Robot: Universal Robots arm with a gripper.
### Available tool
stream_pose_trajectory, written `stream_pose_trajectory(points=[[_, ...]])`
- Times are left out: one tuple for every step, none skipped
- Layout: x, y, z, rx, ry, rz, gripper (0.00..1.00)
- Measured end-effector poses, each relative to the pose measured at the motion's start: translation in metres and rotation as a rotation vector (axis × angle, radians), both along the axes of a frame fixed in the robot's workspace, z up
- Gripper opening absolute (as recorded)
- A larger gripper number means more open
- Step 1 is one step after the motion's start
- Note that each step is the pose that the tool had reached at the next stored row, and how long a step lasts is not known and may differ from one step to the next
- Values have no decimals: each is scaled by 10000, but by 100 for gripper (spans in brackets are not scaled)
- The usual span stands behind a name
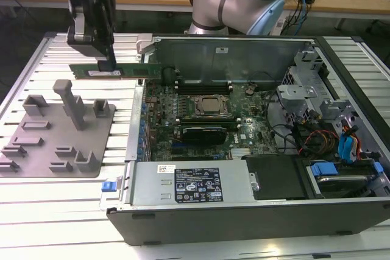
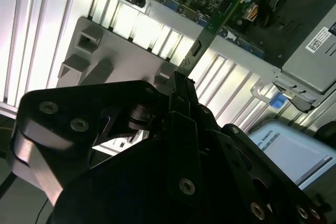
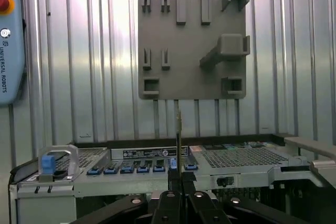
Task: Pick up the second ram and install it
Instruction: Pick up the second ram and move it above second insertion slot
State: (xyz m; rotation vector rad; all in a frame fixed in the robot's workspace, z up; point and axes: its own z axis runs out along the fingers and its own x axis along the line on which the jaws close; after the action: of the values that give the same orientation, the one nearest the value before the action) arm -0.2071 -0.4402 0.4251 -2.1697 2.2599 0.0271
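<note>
At the exterior view's left, a grey fixture plate (image 1: 61, 137) with upright blocks lies on the slatted metal table (image 1: 55, 211). Above the plate's far edge hangs the gripper (image 1: 108, 63), its fingers pressed together on the second ram (image 1: 129, 72). They pinch the green stick near the middle of its length. About half of the stick's length juts out level towards the exterior view's right, clear of the table. Its free end reaches the left edge of the open computer case (image 1: 244, 218). The stick is on edge, with its long side level.

In the second wrist view the second ram (image 2: 211, 26) runs straight out from the gripper (image 2: 178, 81) towards the case. In the first wrist view it shows edge-on (image 3: 179, 135), rising from the gripper (image 3: 178, 182).

Further right in the exterior view, the motherboard (image 1: 183, 105) lies in the case with a black expansion card (image 1: 204, 133) beside the CPU socket (image 1: 210, 106).
</note>
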Motion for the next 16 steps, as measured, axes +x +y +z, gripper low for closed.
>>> stream_pose_trajectory(points=[[51, 0, 0, 1, 0, 1, 9], [68, 0, 0, 0, 0, 1, 9], [89, 0, 0, -1, 1, 0, 9], [122, 0, 0, 0, 0, 0, 9], [161, 0, 0, 0, 0, -1, 9], [223, 0, 0, 0, 0, 1, 9], [264, 0, 0, 0, 0, 1, 9], [293, 0, 0, 0, 1, 0, 9], [351, 0, 0, -1, 2, -1, 9], [411, 0, -2, 0, 7, 1, 9], [469, 0, -7, 1, 19, 0, 9], [598, 0, -22, 0, 66, 1, 9], [676, 0, -35, 0, 114, -1, 9], [758, 0, -50, 0, 177, 2, 9], [834, 1, -65, 0, 239, 0, 9], [892, 2, -76, 0, 288, 0, 9]])
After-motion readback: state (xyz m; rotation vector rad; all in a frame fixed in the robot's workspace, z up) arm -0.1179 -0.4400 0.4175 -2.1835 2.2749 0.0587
